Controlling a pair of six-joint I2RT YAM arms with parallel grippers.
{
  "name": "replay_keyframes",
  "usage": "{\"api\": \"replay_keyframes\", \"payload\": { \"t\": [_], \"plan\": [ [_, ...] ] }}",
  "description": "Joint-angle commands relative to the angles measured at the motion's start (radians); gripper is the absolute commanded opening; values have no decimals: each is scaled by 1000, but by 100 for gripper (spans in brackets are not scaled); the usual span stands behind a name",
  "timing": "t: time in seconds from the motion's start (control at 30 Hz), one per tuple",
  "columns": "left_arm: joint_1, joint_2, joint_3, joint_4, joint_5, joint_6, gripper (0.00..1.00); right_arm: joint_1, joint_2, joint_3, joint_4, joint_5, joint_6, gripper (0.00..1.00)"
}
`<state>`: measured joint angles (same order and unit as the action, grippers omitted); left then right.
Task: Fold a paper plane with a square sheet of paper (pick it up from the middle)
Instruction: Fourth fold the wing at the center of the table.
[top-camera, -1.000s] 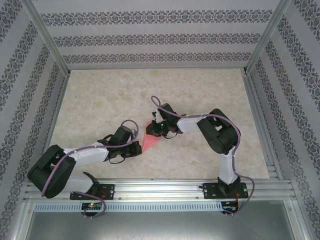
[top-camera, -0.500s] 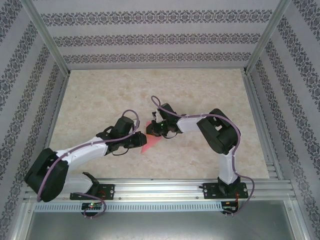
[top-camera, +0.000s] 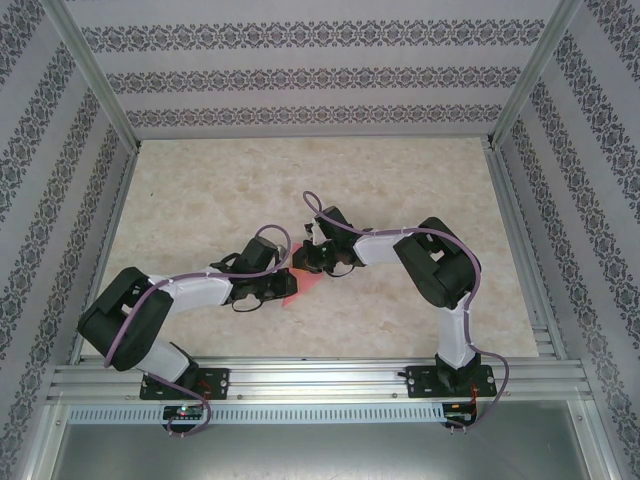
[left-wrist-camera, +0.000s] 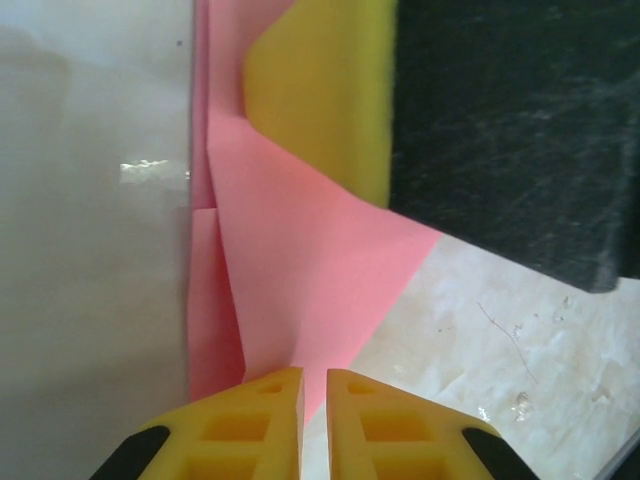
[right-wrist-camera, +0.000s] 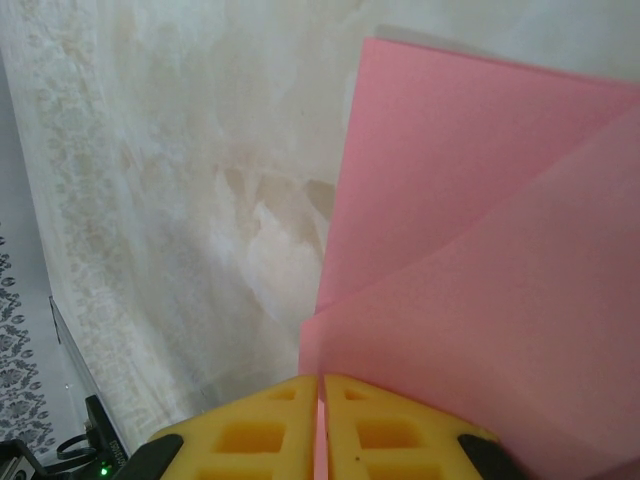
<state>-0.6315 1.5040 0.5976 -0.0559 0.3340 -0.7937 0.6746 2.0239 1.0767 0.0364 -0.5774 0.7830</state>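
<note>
Yellow fingertips of the left gripper are seen close together in the left wrist view, with only a narrow slit between them. A corner of the square sheet of paper runs down into that slit, but whether it is actually pinched cannot be told. From above, the sheet is found near the middle of the tabletop, slightly toward the near edge, between the two grippers, which nearly meet over it. Whether it rests on the surface or is held just clear of it cannot be made out. On the far side of the sheet one yellow finger of the right gripper is seen against the paper. In the right wrist view that gripper is clenched on the sheet's edge, with only a hairline of pink showing between its fingers.

As to progress, an early stage is judged. A sharp crease and overlapping layers are visible, and a triangular outline is shown from above, so at least one fold is taken as done. No slim dart, no centre ridge and no wings are to be seen, so the narrowing folds, the middle fold and the wings are thought to be left
</note>
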Motion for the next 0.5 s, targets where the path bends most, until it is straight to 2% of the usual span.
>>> {"api": "replay_keyframes", "payload": {
  "t": [0.0, 0.3, 0.47],
  "plan": [
    [-14, 5, -36, 10, -42, 20, 14, 9, 78, -31, -64, 121, -18, 12],
    [-13, -30, -115, -42, -69, 34, 13, 9, 84, -26, -70, 123, -21, 12],
    [-13, -115, -113, -72, -64, 25, 14, 8, 86, -26, -73, 129, -20, 12]
  ]
}}
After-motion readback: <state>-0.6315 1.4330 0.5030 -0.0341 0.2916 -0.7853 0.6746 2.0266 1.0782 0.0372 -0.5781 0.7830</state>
